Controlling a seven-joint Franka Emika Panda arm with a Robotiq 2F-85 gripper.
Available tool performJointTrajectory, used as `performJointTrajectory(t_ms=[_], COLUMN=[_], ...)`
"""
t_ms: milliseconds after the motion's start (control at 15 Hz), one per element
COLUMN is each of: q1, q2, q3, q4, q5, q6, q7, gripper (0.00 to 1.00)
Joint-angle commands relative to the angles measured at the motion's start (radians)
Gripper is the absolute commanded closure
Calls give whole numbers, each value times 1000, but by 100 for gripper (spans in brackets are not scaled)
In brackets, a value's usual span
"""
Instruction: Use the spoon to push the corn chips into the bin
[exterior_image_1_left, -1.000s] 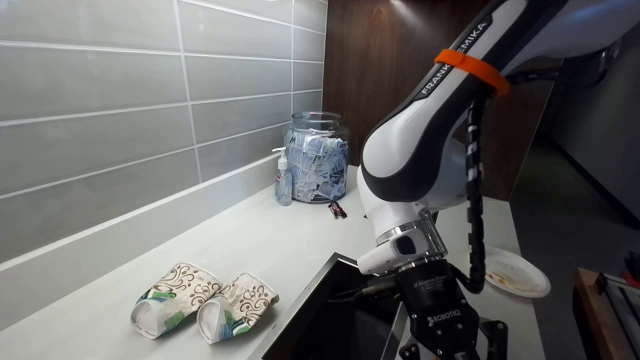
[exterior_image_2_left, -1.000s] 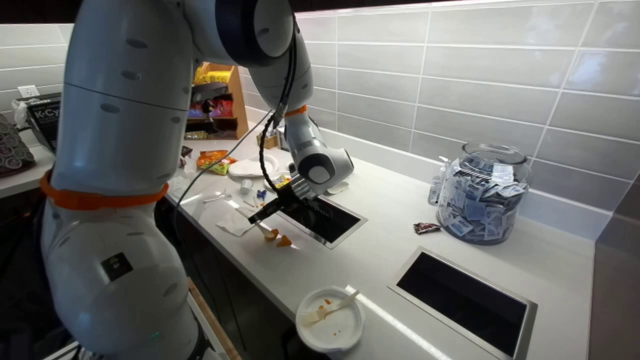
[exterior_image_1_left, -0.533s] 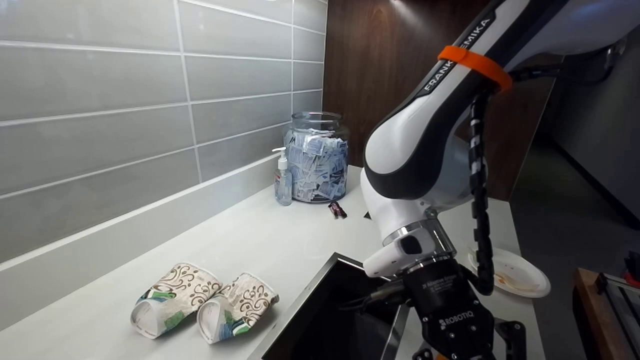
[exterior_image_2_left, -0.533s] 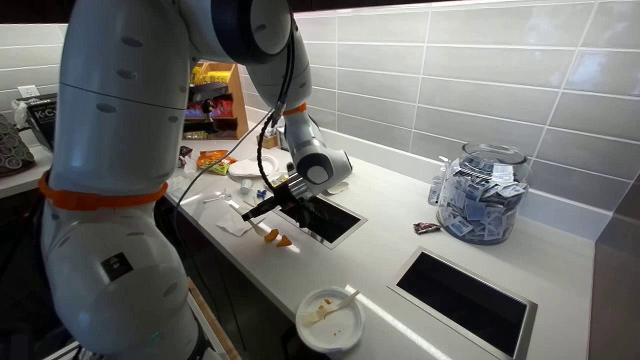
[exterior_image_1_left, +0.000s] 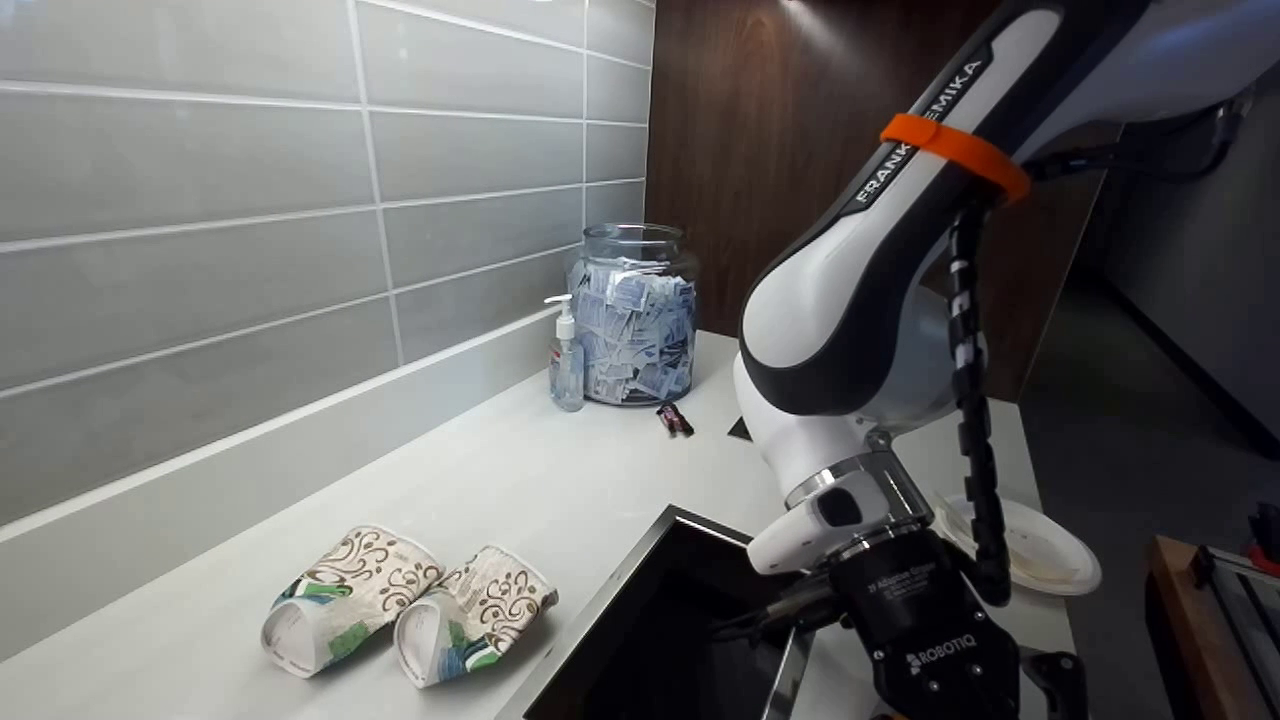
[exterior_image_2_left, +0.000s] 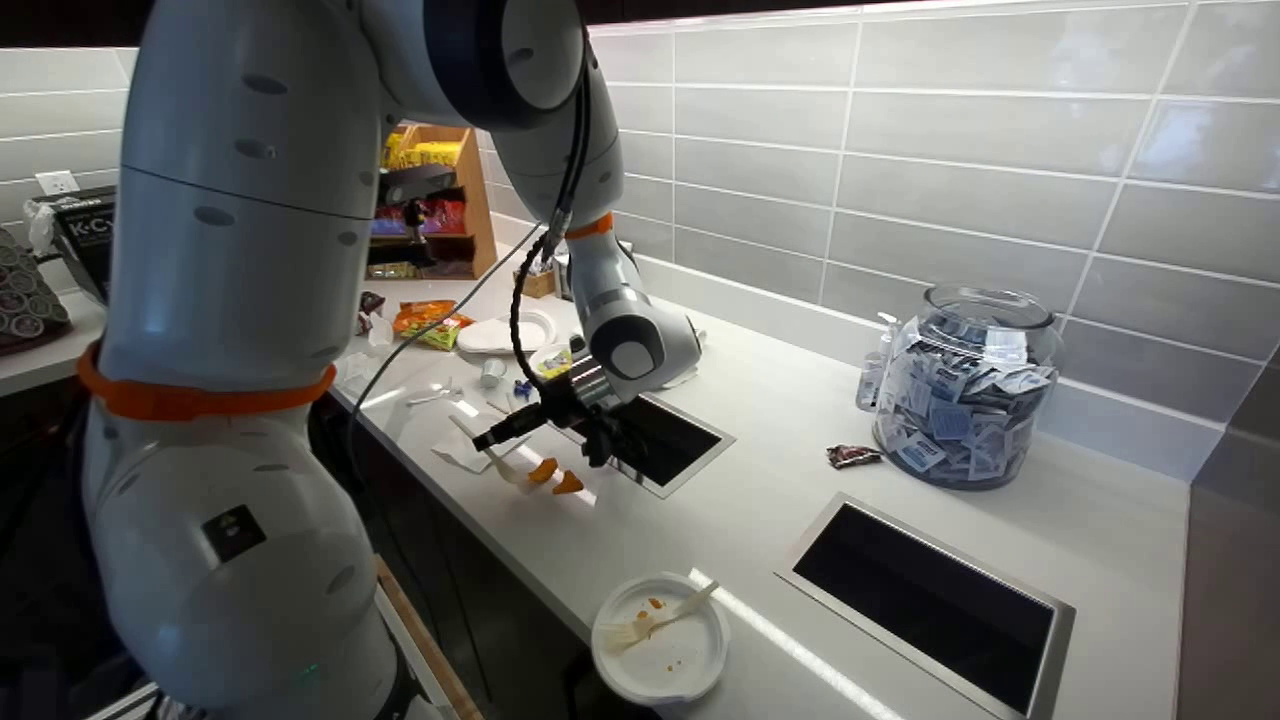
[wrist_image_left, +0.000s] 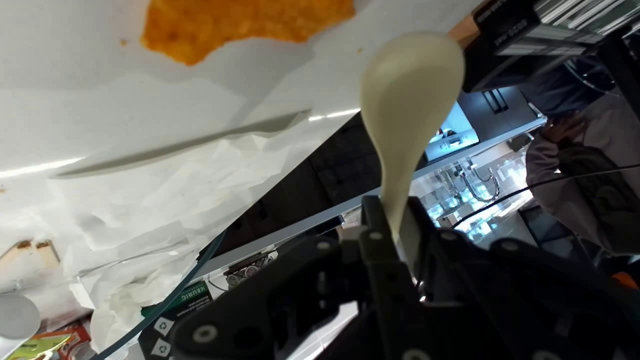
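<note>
I see the black metal pincer (wrist_image_left: 393, 202) closed around the handle of the cream plastic spoon (wrist_image_left: 407, 112), and two orange corn chips (exterior_image_2_left: 568, 484) lie on the white table (exterior_image_2_left: 740, 510) between its bowl and the steel-rimmed rectangular bin (exterior_image_2_left: 695, 464), so pushing should go crosswise.

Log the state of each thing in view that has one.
Spoon: held by its handle
Fingers: shut on that handle
Corn chips: two, lying loose
Bin: open
Jar: lidless, nearly full
Pump bottle: upright
Paper cups: crushed, lying down
Plate: crumb-strewn, fork on it
</note>
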Motion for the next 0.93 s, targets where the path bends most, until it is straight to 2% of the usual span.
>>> performJointTrajectory(t_ms=[0,267,867], q1=[7,7,22], q2=[9,34,47], q3=[-5,-5,2], q4=[-5,13,32], q5=[0,-5,-23], q6=[13,7,85], q7=[-10,-8,-64], gripper=[97,97,97])
